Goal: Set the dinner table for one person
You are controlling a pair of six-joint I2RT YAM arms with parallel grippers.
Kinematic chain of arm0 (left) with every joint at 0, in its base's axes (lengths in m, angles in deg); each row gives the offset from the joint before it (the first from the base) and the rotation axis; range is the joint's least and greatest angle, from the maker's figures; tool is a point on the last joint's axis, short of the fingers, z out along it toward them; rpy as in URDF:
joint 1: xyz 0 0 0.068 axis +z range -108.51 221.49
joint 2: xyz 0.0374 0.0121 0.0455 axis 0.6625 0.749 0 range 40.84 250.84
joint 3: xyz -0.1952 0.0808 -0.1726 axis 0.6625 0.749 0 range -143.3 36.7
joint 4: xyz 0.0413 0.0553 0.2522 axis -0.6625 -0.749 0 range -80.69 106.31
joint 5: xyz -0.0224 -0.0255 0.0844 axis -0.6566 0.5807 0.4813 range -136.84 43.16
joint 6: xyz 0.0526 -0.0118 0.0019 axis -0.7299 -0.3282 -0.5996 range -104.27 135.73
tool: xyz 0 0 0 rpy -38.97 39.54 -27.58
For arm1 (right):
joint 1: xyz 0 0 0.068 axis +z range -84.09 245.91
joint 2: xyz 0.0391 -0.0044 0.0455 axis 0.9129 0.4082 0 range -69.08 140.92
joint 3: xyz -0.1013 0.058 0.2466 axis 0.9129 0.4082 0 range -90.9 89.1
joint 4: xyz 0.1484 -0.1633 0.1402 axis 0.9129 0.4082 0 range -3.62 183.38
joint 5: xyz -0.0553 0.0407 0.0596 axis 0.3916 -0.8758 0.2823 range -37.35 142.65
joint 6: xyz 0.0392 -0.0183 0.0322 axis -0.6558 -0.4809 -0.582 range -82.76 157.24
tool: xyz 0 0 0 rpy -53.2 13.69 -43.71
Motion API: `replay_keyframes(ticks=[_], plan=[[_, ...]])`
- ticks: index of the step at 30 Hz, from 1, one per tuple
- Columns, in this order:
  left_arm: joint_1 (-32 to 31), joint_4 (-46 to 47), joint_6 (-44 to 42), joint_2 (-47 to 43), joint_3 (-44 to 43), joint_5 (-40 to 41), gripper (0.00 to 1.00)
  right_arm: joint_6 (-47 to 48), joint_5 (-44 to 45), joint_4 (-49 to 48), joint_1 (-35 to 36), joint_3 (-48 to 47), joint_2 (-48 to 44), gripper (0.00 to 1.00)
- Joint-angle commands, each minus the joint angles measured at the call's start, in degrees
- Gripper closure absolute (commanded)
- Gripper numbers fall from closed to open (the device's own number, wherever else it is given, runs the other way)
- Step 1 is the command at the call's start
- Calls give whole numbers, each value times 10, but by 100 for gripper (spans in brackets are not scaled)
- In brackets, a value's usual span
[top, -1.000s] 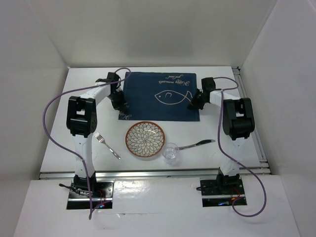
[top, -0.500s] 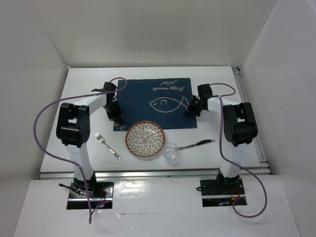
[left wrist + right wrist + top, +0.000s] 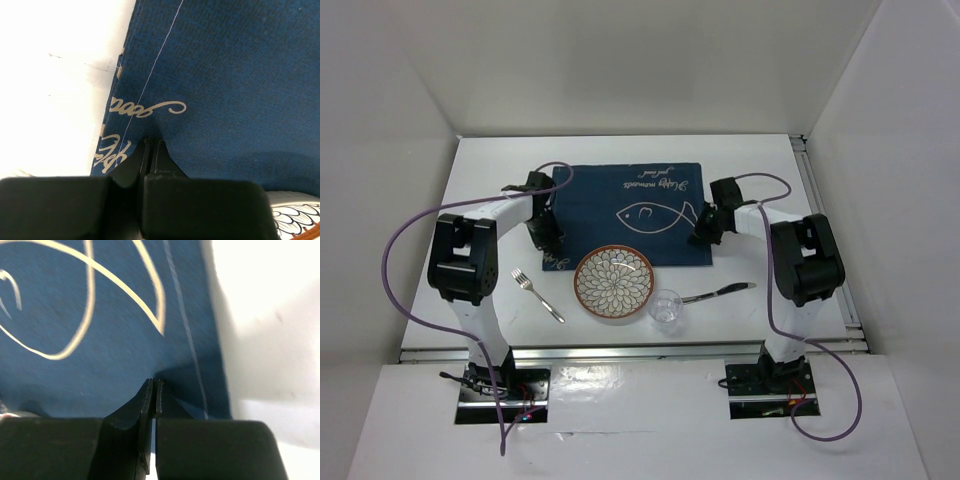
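Observation:
A navy blue cloth [image 3: 620, 200] with a white fish drawing lies on the white dinner table [image 3: 500, 170], its near edge beside the patterned plate [image 3: 614, 283]. My left gripper [image 3: 549, 238] is shut on the cloth's near left part; the left wrist view shows its jaws [image 3: 151, 142] pinching the blue fabric [image 3: 225, 75]. My right gripper [image 3: 702, 231] is shut on the cloth's near right part; the right wrist view shows its jaws [image 3: 154, 382] closed on the fabric [image 3: 100, 300]. A fork [image 3: 537, 295], a clear glass [image 3: 666, 310] and a black-handled knife [image 3: 718, 292] lie near the plate.
Grey walls enclose the table on three sides. An aluminium rail [image 3: 640, 347] runs along the near edge and another along the right edge [image 3: 825, 230]. Purple cables [image 3: 395, 255] loop from both arms. The plate's rim shows in the left wrist view [image 3: 295, 220].
Both grippers have pulled the cloth toward the near side and to the left. Its near edge now reaches the plate.

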Motion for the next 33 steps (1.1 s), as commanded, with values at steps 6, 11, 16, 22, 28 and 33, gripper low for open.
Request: replay_keyframes(ticks=[6,11,16,22,28,33], plan=[[7,-42,-3,-10,21,45,100,-5,47,45,10,28,-47,99],[7,-85,3,-48,-16,68,83,22,58,85,16,-44,-71,72],[7,-117,3,-99,-91,74,60,57,100,138,50,-138,-132,38],[2,-124,-14,-173,-96,43,50,69,112,199,97,-93,-234,21],[-61,-117,-44,-253,28,-6,22,10,117,257,169,6,-347,5],[-102,-59,5,-345,180,-106,9,-18,128,272,181,45,-396,1]])
